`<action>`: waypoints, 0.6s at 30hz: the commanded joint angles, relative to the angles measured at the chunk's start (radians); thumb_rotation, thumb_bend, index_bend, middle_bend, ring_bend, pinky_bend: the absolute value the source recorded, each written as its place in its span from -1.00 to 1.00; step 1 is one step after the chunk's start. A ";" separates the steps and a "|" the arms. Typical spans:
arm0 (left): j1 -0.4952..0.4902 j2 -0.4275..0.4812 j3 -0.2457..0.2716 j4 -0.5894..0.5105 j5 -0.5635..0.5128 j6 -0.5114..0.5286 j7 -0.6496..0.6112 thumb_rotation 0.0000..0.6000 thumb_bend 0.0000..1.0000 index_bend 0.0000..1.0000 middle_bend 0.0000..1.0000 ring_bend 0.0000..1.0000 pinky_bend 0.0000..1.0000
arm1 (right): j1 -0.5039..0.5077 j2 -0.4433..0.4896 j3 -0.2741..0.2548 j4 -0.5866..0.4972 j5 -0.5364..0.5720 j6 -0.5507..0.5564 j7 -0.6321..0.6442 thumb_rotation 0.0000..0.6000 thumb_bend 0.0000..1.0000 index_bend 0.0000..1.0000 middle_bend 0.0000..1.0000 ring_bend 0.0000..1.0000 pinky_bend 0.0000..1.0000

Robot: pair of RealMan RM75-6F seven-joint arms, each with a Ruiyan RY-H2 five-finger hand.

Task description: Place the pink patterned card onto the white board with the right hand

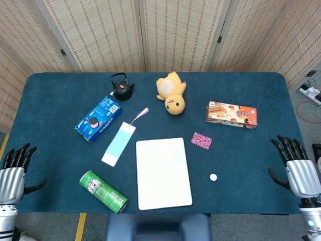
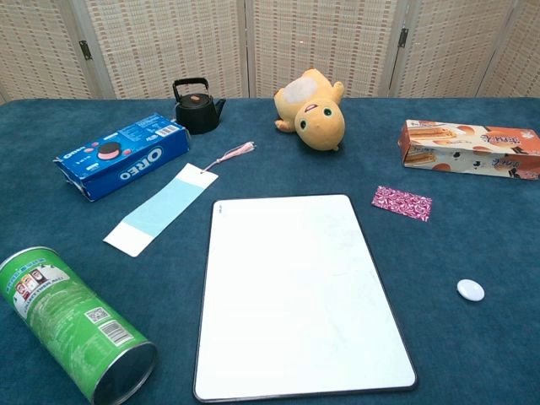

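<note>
Reaching the empty, spread-fingered right hand (image 1: 296, 168) across to the small pink patterned card (image 1: 201, 140) needs a shallow edge pinch before lifting it onto the flat white rectangular board (image 1: 163, 172).

Oreo box (image 2: 121, 156), black kettle (image 2: 197, 106), plush chick (image 2: 314, 112), green can (image 2: 76, 324), bookmark (image 2: 161, 209), perhaps a white pebble (image 2: 471, 289)

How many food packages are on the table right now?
3. The blue Oreo box lies at the left, the green chip can on its side near the front-left edge, and the orange snack box at the right. None appears hidden.
</note>
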 commanded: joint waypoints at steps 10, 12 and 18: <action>-0.008 -0.005 -0.003 0.003 -0.001 -0.013 0.006 1.00 -0.73 -0.71 -0.85 -0.75 -1.00 | 0.015 -0.006 0.009 0.003 0.039 -0.035 -0.023 1.00 -0.30 -0.81 -0.82 -0.96 -1.00; -0.011 -0.006 -0.003 0.003 0.000 -0.017 0.005 1.00 -0.73 -0.71 -0.85 -0.75 -1.00 | 0.024 -0.002 0.015 -0.002 0.053 -0.053 -0.030 1.00 -0.30 -0.81 -0.82 -0.96 -1.00; -0.014 -0.013 0.000 0.008 0.001 -0.025 0.002 1.00 -0.73 -0.71 -0.85 -0.75 -1.00 | 0.074 0.000 0.030 -0.022 0.093 -0.142 -0.043 1.00 -0.30 -0.82 -0.82 -0.96 -1.00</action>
